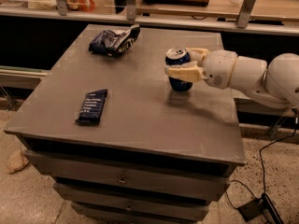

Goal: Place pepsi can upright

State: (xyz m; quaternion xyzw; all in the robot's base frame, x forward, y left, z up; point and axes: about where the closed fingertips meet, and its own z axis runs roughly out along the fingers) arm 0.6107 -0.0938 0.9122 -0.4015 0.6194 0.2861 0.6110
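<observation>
We see our claw (pixel 185 62) reaching in from the right over the right half of the counter (pixel 140 120), pinching the pepsi can (pixel 177 56) between its two pale fingers (pixel 182 72). The can stands upright within that grip, silver top up, base down at the counter surface. The wrapper bar (pixel 92 106) and snack bag (pixel 113 40) lie well apart to the left.
</observation>
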